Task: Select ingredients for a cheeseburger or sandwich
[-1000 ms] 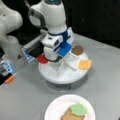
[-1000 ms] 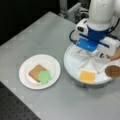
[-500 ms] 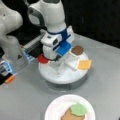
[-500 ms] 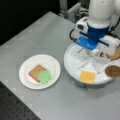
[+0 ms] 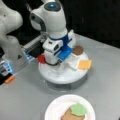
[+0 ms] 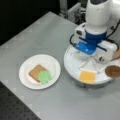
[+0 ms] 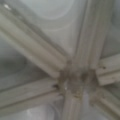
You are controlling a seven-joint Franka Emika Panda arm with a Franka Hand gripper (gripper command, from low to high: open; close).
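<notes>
In a front view, a white paper plate (image 6: 25,77) lies on the grey table (image 6: 37,37), well to the left of a round white tray (image 6: 71,67). On the plate rests a brown bread square (image 6: 35,71) with a green lettuce piece (image 6: 45,76) lying on its right part.

To the right of the plate, the tray has raised ribs that divide it into sections. The robot arm's gripper (image 6: 88,53) hangs low over the middle of the tray, where the ribs (image 7: 72,82) cross; the wrist view shows only those ribs, close up. Whether its fingers are spread or pressed together cannot be told, since the arm's body hides them.

A yellow cheese square (image 6: 87,76) lies at the tray's near edge, and a dark brown round patty (image 6: 113,71) sits at its right edge.

In a front view, a red tomato disc (image 5: 41,59) peeks out at the tray's left edge, beside the gripper.
</notes>
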